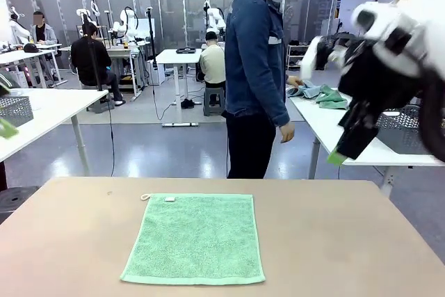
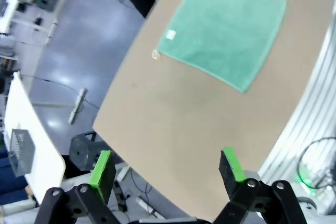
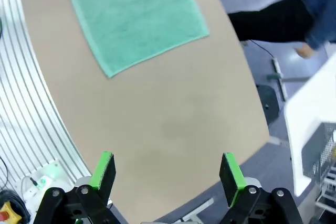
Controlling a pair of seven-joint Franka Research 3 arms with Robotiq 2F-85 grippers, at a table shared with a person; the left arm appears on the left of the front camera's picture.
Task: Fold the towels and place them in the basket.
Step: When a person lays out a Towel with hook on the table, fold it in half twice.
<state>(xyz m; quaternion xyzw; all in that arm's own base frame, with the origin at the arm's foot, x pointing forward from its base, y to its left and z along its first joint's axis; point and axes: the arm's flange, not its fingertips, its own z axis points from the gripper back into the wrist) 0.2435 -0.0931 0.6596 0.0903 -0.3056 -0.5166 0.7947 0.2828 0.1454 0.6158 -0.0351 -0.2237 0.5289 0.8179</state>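
A mint green towel (image 1: 193, 238) with a small white tag lies flat and unfolded on the brown table (image 1: 334, 241). In the left wrist view the same towel (image 2: 223, 30) lies far below and ahead of my open left gripper (image 2: 165, 169). High above the table's edge, my right gripper (image 3: 165, 171) stands open and empty, the towel (image 3: 134, 17) well ahead of it. From the front, the right gripper (image 1: 342, 147) hangs blurred at upper right. A person (image 1: 254, 67) reaches for more towels (image 1: 318, 93) on a white side table. A dark mesh basket (image 1: 402, 129) stands there.
Another mesh basket (image 1: 15, 109) sits on a white table (image 1: 49, 113) at the left, also seen as the basket (image 2: 18, 150). Bare brown tabletop surrounds the towel. Other people and tables fill the room behind.
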